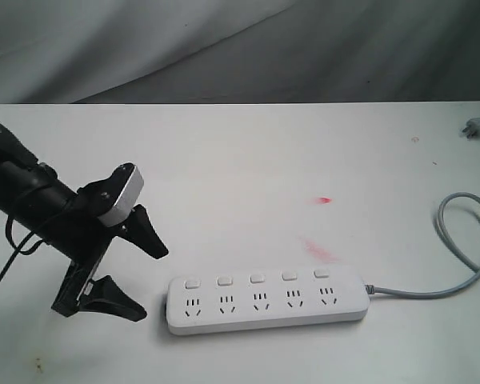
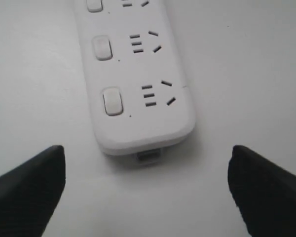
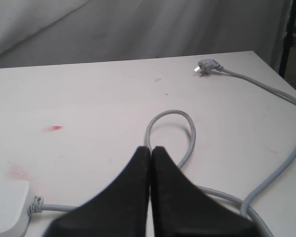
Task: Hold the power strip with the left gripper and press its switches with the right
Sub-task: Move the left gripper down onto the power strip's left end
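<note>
Black fingers frame the nearest part of the scene. The left gripper [image 1: 154, 285] stands with its jaws spread wide and empty, just beside the cordless end of the power strip [image 1: 264, 300] and not touching it. Its wrist camera shows the strip's rounded end a little ahead of the two fingers, so nothing is clasped yet. The strip lies flat on the white table [image 1: 224, 160], near the front edge and sockets up. Its five switches [image 1: 257, 278] run in a row on the far side of the sockets.

I judge the step in hand to be the approach for the hold. The next move calls for the left claw to slide forward along the strip until its fingers straddle the end. It should then close across the width without covering the nearest switch.

Farther right, the grey cord [image 1: 464, 240] leaves the strip and loops away. The right gripper [image 3: 150, 150] is outside the exterior view. Its own camera shows its fingers pressed together, holding nothing, over the stretch of table where the cord runs. That closed tip suits pressing, but it has yet to reach the switches. Beyond lie red smudges [image 1: 325, 199] and, at the table's far corner, the small grey plug [image 1: 478, 126].
</note>
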`<state>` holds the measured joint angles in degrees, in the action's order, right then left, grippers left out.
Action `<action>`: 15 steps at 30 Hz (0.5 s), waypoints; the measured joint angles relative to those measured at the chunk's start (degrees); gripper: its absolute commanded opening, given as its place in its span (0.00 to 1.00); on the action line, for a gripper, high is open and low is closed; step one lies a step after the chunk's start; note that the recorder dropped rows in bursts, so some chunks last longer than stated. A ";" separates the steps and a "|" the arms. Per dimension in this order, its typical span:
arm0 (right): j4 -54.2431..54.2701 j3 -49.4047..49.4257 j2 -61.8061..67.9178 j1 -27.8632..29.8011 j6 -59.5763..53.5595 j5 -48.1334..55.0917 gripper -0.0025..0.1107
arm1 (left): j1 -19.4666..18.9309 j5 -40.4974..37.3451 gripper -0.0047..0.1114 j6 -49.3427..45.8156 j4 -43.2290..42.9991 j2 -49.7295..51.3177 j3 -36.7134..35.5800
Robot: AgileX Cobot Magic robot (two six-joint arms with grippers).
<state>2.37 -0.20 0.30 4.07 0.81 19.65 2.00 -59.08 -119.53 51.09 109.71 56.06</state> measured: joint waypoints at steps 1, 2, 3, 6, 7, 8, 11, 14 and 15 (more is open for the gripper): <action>0.00 0.00 0.00 0.00 0.00 0.00 0.02 | 0.04 0.00 0.76 0.00 0.32 0.59 0.00; 0.00 0.00 0.00 0.00 0.00 0.00 0.02 | 0.39 0.12 0.76 0.00 0.81 1.79 0.00; 0.00 0.00 0.00 0.00 0.00 0.00 0.02 | 0.62 0.12 0.76 0.00 1.06 2.35 0.00; 0.00 0.00 0.00 0.00 0.00 0.00 0.02 | 3.14 1.00 0.76 0.00 3.75 4.17 0.00; 0.00 0.00 0.00 0.00 0.00 0.00 0.02 | 3.85 1.71 0.76 0.00 5.01 4.41 0.00; 0.00 0.00 0.00 0.00 0.00 0.00 0.02 | 4.62 2.17 0.76 0.00 6.24 4.39 0.00; 0.00 0.00 0.00 0.00 0.00 0.00 0.02 | 6.19 2.71 0.76 0.00 7.65 4.39 0.00; 0.00 0.00 0.00 0.00 0.00 0.00 0.02 | 6.49 5.06 0.76 -0.10 8.31 5.81 0.00; 0.00 0.00 0.00 0.00 0.00 0.00 0.02 | 6.49 5.79 0.76 -0.10 8.31 6.39 0.00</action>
<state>2.37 -0.20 0.30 4.07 0.81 19.65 8.49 -53.29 -119.64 59.40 116.10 56.06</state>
